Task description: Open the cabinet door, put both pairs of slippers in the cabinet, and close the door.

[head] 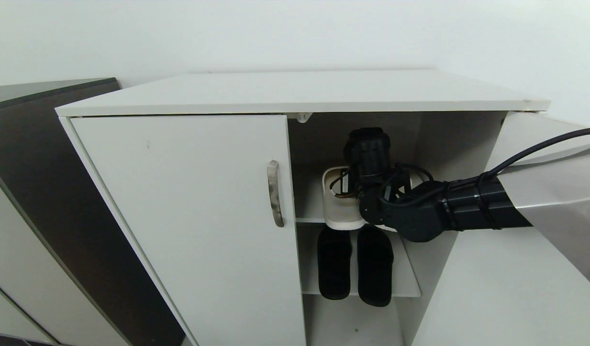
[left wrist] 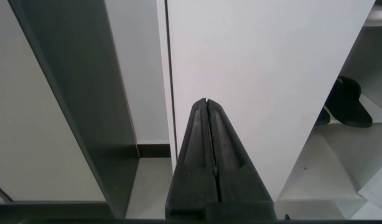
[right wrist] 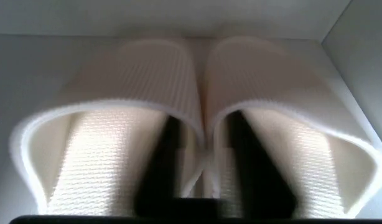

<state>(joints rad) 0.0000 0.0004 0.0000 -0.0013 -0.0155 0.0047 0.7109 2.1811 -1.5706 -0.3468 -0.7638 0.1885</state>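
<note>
Overhead, black slippers (head: 333, 262) lie below white slippers (head: 340, 211). Close up, right gripper (right wrist: 205, 134) hold unclear, left gripper (left wrist: 206, 106) closed, empty.

The cabinet (head: 295, 91) was smooth, matt white laminated board, its door handle (head: 274, 193) brushed metal with a dull sheen. The white slippers (right wrist: 135, 81) showed a ribbed, woven cloth surface; the black slippers (head: 334, 262) looked matt. The left end effector (left wrist: 207, 106) was matt black.
</note>
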